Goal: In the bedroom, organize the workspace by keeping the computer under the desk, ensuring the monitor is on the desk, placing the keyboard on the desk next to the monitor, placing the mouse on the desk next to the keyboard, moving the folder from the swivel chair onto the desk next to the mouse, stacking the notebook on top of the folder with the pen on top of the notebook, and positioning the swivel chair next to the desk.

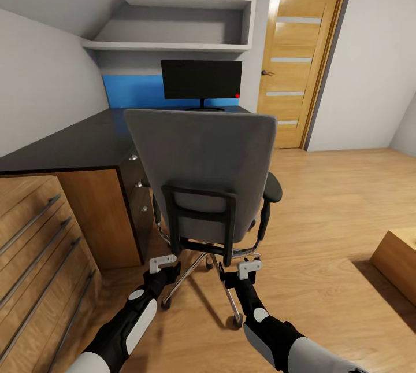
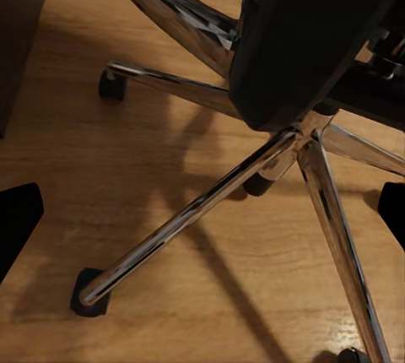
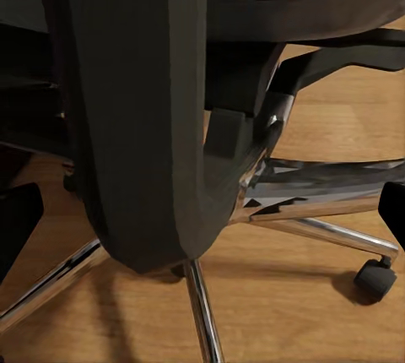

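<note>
Grey swivel chair (image 1: pixel 202 170) faces monitor (image 1: pixel 201 80) on desk (image 1: pixel 75 147); wrist views show chrome base; both tools spread, empty.

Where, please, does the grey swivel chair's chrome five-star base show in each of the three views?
Head view: low centre, between both grippers, under the grey swivel chair.
Left wrist view: chrome five-star base spreads across the middle.
Right wrist view: lower half, behind the black frame.
Shared landmark: light wood plank floor.

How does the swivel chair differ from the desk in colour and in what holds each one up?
The swivel chair is grey upholstered; the desk has a glossy black top. The chair rests on a chrome star base with castors; the desk rests on a wooden drawer unit. Both stand on the wood floor.
</note>
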You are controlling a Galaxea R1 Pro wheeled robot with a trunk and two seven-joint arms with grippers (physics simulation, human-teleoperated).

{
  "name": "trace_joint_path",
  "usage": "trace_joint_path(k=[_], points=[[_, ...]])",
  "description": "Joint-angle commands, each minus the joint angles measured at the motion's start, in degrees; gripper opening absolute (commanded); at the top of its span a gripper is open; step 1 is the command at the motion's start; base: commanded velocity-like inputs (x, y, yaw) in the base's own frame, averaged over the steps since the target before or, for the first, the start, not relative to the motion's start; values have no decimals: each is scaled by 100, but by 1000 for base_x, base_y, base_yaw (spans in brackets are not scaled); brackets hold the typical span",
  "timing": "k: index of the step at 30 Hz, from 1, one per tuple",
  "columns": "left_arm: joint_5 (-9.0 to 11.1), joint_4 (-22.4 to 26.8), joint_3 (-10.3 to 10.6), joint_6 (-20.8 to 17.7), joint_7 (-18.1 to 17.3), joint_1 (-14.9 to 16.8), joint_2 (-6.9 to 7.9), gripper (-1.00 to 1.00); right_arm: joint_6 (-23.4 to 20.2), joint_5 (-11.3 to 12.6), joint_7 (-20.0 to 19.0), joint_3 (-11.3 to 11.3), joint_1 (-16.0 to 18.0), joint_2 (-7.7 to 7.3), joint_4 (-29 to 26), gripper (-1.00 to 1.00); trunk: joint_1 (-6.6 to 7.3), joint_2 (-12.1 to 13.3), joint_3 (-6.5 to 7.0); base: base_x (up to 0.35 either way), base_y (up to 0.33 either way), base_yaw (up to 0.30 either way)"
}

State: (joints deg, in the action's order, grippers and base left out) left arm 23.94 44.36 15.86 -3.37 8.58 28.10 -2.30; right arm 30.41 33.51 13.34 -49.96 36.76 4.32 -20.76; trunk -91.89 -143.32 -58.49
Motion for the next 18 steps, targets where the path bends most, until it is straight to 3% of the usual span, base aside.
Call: trace_joint_path(k=[1,18], points=[[49,11,23,-21,42,2,5,100,18,24,46,-49,7,-1,1,100,1,-2,-5,0,0,0],[49,10,24,-24,47,2,-2,100,18,24,46,-49,7,-1,1,100,1,-2,-5,75,0,0]])
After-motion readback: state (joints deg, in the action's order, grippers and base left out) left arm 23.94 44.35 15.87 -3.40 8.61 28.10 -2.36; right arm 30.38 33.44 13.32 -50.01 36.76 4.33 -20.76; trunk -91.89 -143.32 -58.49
